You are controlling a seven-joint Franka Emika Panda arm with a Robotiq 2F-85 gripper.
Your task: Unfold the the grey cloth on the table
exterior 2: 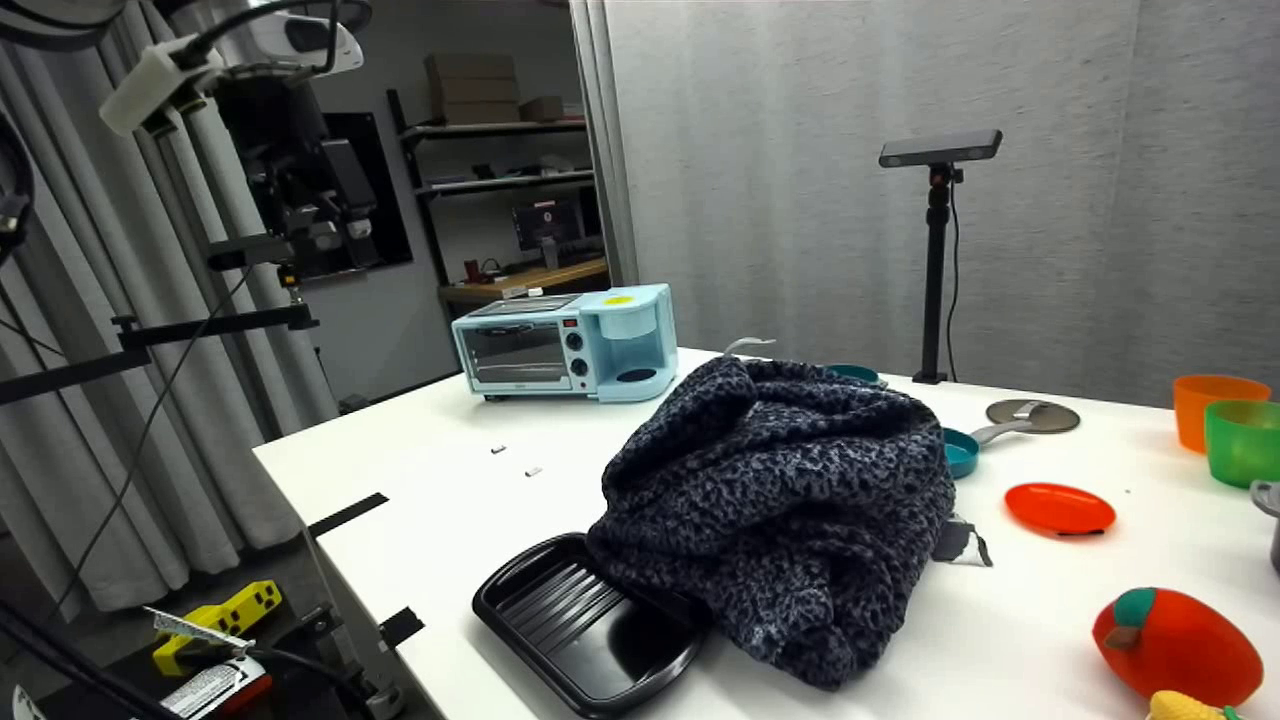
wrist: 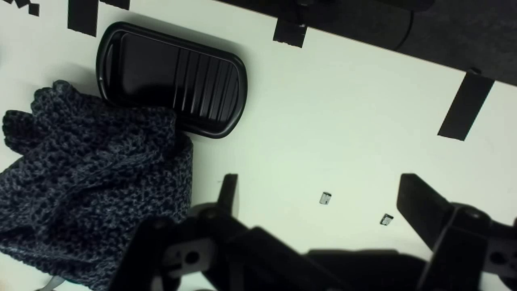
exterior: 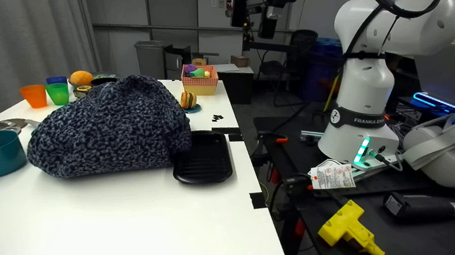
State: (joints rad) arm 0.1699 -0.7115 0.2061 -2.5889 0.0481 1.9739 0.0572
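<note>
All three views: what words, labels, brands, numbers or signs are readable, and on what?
"FRANKA E", on the black band of the robot arm; rest unclear.
White tag: red symbols, print too small.
Label on the black device: too small.
Printed label in an exterior view: blurred.
Light-blue oven: markings too small.
Small pieces, wrist view: marks too small.

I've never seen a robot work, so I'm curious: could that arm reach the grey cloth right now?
Probably yes: the tool hangs open above the table, and nothing visible covers the grey cloth or blocks the space between.
</note>
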